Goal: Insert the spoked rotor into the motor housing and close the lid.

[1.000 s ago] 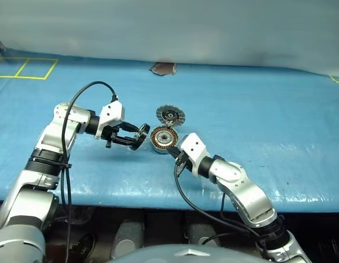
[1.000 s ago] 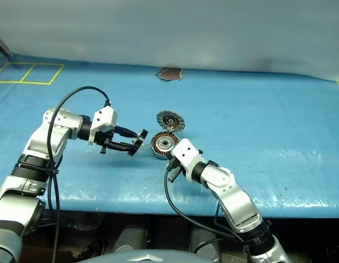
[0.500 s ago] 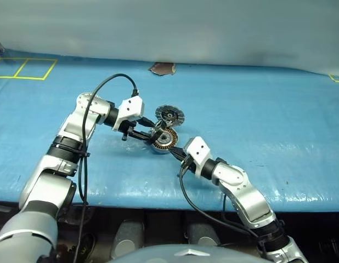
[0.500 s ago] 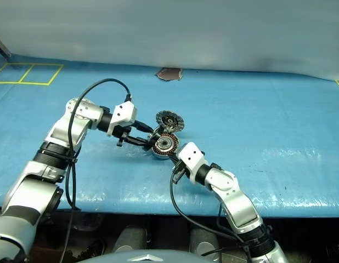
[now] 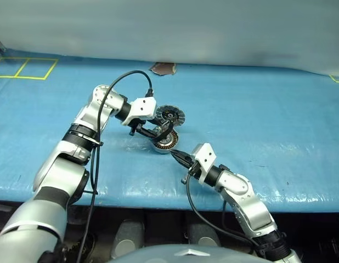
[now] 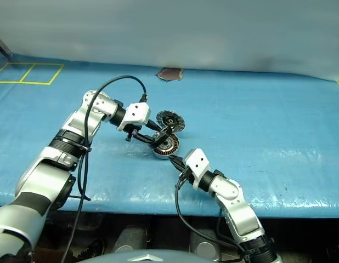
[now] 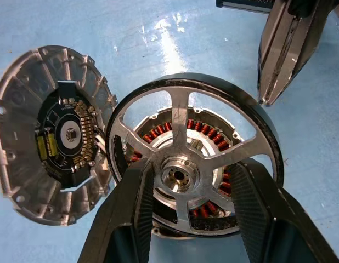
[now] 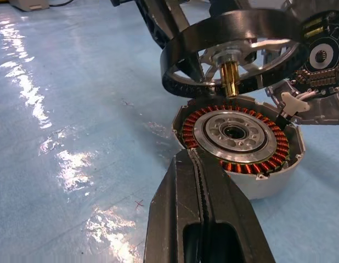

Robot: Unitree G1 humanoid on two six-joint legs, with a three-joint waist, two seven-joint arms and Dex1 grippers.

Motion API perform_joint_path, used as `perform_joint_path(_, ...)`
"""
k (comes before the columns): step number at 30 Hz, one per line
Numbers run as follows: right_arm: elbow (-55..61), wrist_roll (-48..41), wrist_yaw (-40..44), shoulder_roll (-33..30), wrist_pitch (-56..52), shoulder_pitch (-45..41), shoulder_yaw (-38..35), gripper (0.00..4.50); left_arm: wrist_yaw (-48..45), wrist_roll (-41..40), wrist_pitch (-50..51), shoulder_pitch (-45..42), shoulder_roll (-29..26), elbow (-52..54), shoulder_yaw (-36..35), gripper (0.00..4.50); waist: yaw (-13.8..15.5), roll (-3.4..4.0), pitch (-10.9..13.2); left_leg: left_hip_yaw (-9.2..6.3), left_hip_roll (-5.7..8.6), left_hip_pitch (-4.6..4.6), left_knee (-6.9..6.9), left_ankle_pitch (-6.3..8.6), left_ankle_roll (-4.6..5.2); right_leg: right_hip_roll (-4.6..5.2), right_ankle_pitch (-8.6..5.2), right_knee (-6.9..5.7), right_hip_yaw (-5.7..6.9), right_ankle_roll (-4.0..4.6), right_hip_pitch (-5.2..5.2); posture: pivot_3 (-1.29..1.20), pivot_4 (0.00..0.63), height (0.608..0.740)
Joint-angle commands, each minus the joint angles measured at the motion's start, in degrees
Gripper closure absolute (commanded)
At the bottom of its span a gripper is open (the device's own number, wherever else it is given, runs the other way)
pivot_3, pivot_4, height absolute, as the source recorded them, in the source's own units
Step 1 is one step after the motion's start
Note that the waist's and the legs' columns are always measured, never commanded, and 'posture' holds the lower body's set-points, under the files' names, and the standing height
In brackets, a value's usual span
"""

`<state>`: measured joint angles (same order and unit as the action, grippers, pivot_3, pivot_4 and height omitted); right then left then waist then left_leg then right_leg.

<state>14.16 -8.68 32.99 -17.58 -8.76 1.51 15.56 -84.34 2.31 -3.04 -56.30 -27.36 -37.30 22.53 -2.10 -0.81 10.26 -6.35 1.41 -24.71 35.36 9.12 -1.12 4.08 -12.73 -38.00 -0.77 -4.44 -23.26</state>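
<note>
Two end effectors meet over a blue table [image 5: 279, 120]. The left end effector [image 7: 186, 189] grips the spoked rotor [image 7: 194, 159] by its spokes, holding it just above the motor housing [image 8: 241, 145], its brass shaft not yet in the silver centre. The lid [image 5: 170, 115] stands open at the housing's 12 o'clock edge, ribbed face showing. The right end effector [image 5: 176, 155], fingers closed and empty, points at the housing from 5 o'clock.
</note>
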Motion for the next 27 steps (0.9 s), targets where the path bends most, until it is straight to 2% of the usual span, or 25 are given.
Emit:
perform_joint_path(1, 0.2, 0.5, 0.0, 0.2, 2.5, 0.5, -0.2, 4.5, -0.1, 1.9, -3.9, -2.4, 0.3, -2.1, 0.5, 2.72, 0.0, 0.0, 0.0, 0.0, 0.0, 0.0, 0.0, 0.0, 0.0, 0.0, 0.0, 0.0, 0.0, 0.0, -0.01, 0.0, 0.15, 0.74)
perform_joint_path(27, -3.5, 4.1, -2.7, 1.5, 7.8, 1.2, -0.8, 4.5, 0.7, 8.0, -12.0, -6.1, 3.5, -10.9, 1.9, 2.72, 0.0, 0.0, 0.0, -0.01, 0.0, 0.0, 0.01, 0.0, 0.0, 0.0, 0.0, 0.0, 0.0, -0.01, 0.02, 0.0, 0.15, 0.74)
